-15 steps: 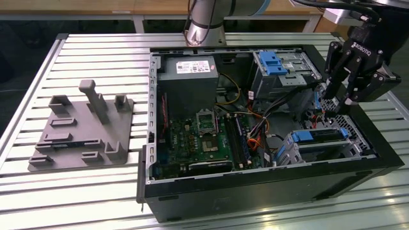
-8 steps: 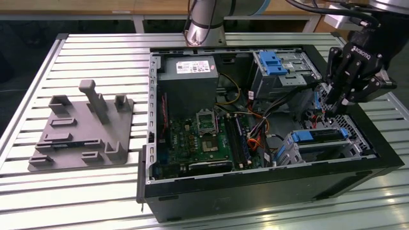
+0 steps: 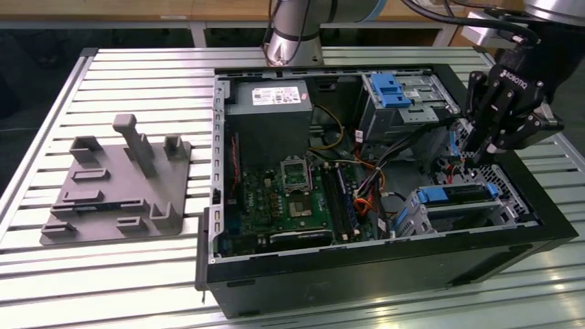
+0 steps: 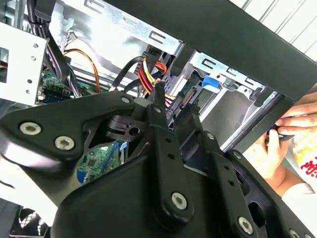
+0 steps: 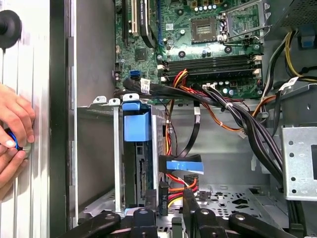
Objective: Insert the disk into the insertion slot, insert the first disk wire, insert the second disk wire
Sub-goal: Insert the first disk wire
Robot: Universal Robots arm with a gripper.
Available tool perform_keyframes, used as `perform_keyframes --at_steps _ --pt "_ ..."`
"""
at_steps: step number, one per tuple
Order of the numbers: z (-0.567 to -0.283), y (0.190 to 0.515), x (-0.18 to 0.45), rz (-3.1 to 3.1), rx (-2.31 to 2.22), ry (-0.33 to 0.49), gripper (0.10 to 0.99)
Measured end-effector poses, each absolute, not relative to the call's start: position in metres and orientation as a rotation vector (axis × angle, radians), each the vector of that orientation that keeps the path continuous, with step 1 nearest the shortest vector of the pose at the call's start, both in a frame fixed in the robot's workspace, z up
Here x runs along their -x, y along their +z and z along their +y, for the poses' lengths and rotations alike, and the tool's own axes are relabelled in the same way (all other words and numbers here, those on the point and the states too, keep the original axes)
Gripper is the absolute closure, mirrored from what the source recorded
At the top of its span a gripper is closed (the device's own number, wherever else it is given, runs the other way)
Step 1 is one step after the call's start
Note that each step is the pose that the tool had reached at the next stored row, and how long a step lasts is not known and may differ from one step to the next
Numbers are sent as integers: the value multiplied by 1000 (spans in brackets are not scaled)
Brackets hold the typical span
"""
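While the insertion slot hides much of the disk, the claw hangs half shut.

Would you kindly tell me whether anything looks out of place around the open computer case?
Yes: a person's hands sit close outside the case wall, pinching something small and blue. They are just across that wall from the insertion slot, near which the gripper hangs. Nothing looks spilled or broken.
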State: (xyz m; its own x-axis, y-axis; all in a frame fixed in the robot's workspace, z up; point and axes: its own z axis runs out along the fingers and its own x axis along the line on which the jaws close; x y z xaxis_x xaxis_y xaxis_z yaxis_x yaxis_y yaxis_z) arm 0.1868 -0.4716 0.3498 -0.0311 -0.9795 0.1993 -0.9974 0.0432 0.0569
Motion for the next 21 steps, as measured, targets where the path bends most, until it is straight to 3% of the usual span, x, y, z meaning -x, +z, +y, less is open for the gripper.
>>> perform_keyframes --at_steps 21 --pt "-472 348 -188 -2129 -2047 145 737"
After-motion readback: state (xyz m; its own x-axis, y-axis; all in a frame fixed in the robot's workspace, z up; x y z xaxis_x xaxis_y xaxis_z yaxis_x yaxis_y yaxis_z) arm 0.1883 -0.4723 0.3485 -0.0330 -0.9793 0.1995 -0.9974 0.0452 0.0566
